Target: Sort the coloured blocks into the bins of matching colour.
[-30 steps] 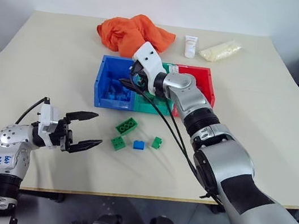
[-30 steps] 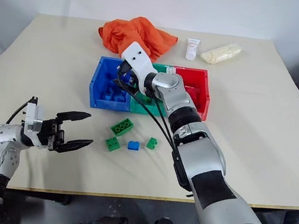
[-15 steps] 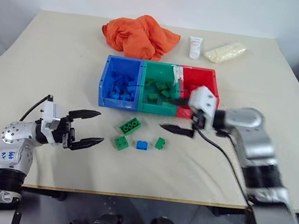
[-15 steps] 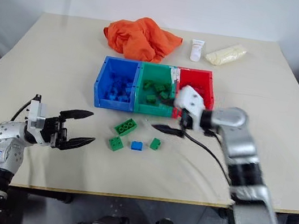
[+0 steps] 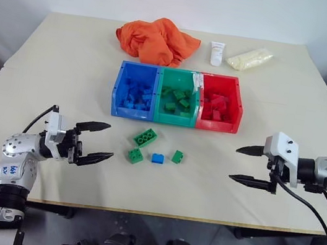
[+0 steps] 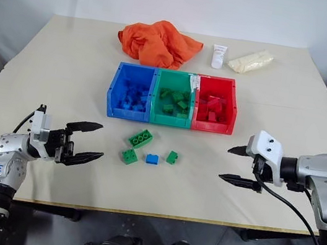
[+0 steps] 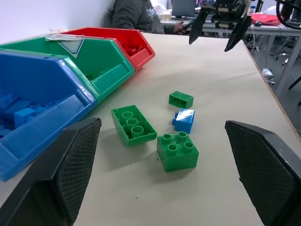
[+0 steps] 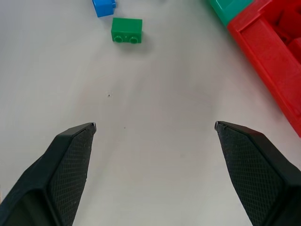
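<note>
Left gripper (image 5: 93, 143) spread wide, empty, low over the near-left of the table (image 5: 59, 67), aimed at the loose blocks. Right gripper (image 5: 251, 165) also spread, empty, over the near-right side. Between them, just in front of the bins: long green block (image 5: 145, 136), square green block (image 5: 135, 155), blue block (image 5: 157, 158), small green block (image 5: 177, 156). Blue bin (image 5: 134, 90), green bin (image 5: 178, 96) and red bin (image 5: 219, 103) joined in a row, each already holding blocks. Orange cloth (image 5: 157, 38) lies beyond them.
</note>
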### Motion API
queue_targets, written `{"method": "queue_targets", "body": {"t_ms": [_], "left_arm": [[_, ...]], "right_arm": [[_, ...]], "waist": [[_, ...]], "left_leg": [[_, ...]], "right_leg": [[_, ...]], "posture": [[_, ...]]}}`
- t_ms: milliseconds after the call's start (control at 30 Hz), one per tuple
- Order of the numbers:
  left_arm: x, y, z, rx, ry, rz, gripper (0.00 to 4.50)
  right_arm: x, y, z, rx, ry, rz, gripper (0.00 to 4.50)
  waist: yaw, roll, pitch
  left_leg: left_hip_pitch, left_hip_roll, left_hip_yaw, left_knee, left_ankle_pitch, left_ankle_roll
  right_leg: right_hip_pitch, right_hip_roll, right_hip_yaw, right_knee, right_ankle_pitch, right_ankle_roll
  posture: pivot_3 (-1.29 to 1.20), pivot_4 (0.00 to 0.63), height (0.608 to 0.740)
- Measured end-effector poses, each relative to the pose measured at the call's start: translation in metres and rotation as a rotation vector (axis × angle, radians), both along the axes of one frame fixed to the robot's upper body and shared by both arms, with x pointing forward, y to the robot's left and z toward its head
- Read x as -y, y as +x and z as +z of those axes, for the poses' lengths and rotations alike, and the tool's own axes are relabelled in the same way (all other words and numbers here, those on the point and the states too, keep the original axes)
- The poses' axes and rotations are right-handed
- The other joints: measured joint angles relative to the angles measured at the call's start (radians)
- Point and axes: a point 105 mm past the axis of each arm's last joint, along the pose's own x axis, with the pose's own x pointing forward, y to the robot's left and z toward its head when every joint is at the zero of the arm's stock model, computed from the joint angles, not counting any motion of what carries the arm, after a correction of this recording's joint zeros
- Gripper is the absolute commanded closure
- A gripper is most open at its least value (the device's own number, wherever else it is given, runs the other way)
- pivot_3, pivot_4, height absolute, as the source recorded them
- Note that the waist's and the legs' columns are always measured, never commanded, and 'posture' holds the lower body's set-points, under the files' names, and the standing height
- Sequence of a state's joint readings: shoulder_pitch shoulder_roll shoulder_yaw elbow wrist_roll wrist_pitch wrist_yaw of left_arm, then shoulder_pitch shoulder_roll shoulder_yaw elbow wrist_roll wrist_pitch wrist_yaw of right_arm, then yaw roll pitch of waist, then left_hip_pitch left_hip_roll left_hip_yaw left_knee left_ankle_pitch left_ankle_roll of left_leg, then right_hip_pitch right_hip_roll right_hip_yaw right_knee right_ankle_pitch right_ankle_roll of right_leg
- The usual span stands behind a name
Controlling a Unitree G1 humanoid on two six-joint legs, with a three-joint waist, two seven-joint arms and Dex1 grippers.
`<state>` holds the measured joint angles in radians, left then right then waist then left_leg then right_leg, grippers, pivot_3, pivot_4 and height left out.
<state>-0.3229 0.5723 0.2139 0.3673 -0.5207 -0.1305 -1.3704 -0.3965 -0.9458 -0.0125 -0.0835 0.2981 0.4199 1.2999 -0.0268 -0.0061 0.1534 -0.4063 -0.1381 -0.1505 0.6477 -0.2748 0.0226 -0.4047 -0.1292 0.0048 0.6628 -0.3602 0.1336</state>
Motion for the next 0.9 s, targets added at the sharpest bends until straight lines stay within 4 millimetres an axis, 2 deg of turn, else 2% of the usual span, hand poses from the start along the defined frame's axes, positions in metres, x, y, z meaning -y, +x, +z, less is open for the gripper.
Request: {"method": "queue_targets", "body": {"t_ms": [167, 233, 300, 433, 567, 767, 900], "left_arm": [[0.001, -0.001, 0.0, -0.001, 0.001, -0.004, 0.0], [0.0, -0.003, -0.002, -0.01, 0.005, -0.002, 0.0], [0.001, -0.004, -0.001, -0.006, 0.007, -0.01, 0.0], [0.004, -0.004, 0.002, 0.006, 0.007, -0.015, 0.0], [0.004, -0.008, 0.001, 0.01, 0.009, -0.002, 0.0], [0.001, -0.013, -0.003, 0.003, 0.008, 0.033, 0.0], [0.001, -0.015, -0.002, 0.011, 0.009, 0.047, 0.0]], "right_arm": [[-0.038, -0.004, -0.011, -0.043, 0.015, 0.131, 0.26], [-0.059, -0.002, -0.012, -0.045, 0.023, 0.204, 0.26], [-0.083, 0.004, -0.015, -0.036, 0.021, 0.276, 0.26], [-0.117, 0.022, -0.018, -0.005, 0.014, 0.354, 0.26], [-0.129, 0.037, -0.02, 0.016, -0.013, 0.384, 0.26], [-0.119, 0.045, -0.044, -0.044, -0.096, 0.41, 0.26], [-0.117, 0.053, -0.045, -0.032, -0.124, 0.423, 1.19]], "waist": [[0.0, 0.0, 0.0], [-0.004, 0.0, 0.0], [-0.004, 0.0, 0.0], [-0.003, 0.0, 0.0], [-0.001, 0.0, 0.0], [-0.004, 0.0, 0.0], [-0.01, 0.0, 0.0]], "left_leg": [[0.0, 0.0, 0.0, 0.0, 0.0, 0.0], [0.0, 0.0, 0.0, 0.0, 0.0, 0.0], [0.0, 0.001, 0.0, 0.0, 0.0, 0.0], [0.001, 0.001, -0.001, 0.0, 0.0, 0.0], [0.001, 0.0, -0.003, 0.0, 0.0, 0.0], [0.001, 0.0, -0.004, 0.0, 0.0, 0.0], [0.001, 0.0, -0.003, -0.001, 0.0, 0.0]], "right_leg": [[0.0, 0.0, 0.0, 0.0, 0.0, 0.0], [0.0, 0.0, 0.0, 0.0, 0.0, 0.0], [0.0, 0.001, -0.001, 0.0, 0.0, 0.0], [0.0, 0.001, -0.001, 0.0, 0.0, 0.0], [0.001, 0.0, -0.001, 0.001, 0.0, 0.0], [0.001, 0.001, -0.001, 0.001, 0.0, 0.0], [0.001, 0.001, -0.002, 0.001, 0.0, 0.0]], "posture": [[0.0, 0.15, 0.74], [0.0, 0.15, 0.74], [0.0, 0.15, 0.74], [0.0, 0.15, 0.74], [0.0, 0.15, 0.74], [0.0, 0.15, 0.74], [0.0, 0.15, 0.74]]}}
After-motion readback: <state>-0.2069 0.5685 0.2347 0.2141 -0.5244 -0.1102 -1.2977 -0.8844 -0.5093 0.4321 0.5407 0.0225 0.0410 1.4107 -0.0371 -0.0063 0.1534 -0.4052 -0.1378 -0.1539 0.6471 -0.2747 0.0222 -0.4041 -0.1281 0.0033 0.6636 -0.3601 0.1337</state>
